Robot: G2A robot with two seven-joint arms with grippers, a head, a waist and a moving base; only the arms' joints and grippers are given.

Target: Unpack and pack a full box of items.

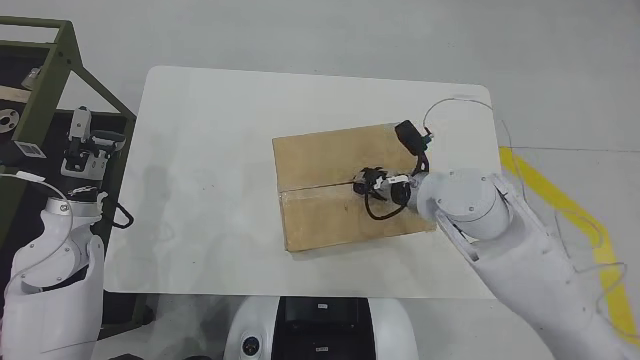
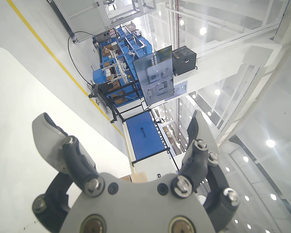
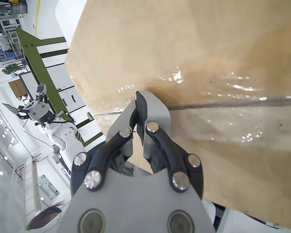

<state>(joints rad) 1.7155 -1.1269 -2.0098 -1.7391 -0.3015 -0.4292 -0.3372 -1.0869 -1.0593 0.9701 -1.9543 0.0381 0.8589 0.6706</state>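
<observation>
Cardboard box (image 1: 330,175): closed, laid mid-table (image 1: 200,160). The tape seam (image 3: 232,101) is run along its long axis and met at the fingertips of the right gripper (image 3: 137,103), which are pressed together. The right arm is judged nearer. Left gripper (image 2: 121,120): fingers spread, held well apart beside the green cart (image 1: 60,60). The tape is judged the sole obstacle.

Bright, diffuse overhead light. Ceiling lamps (image 2: 270,143) flare. Specular glare on tape (image 3: 232,122) across the box (image 3: 160,25). Shadows faint.
</observation>
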